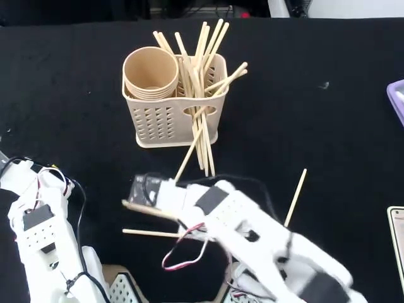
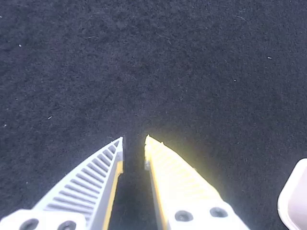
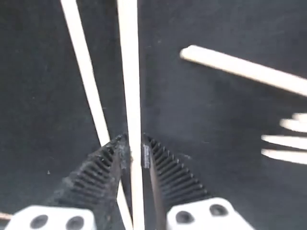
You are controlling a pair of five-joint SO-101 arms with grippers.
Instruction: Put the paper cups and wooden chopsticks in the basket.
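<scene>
The beige basket (image 1: 165, 120) stands at the back of the black table, with stacked paper cups (image 1: 150, 72) and several wooden chopsticks (image 1: 203, 53) in it. More chopsticks lean on its front (image 1: 203, 148). My right gripper (image 1: 140, 189) (image 3: 135, 137) is in front of the basket, shut on a chopstick (image 3: 128, 72) (image 1: 148, 211) that runs between its fingers. A second chopstick (image 1: 151, 233) (image 3: 86, 72) lies beside it, and a third (image 1: 295, 197) lies to the right. My left gripper (image 2: 133, 139) hangs slightly open over bare cloth, holding nothing.
The left arm (image 1: 38, 227) stays at the near left corner with its cables. A purple object (image 1: 398, 98) and a flat light one (image 1: 398, 233) sit at the right edge. Black cloth lies open on both sides of the basket.
</scene>
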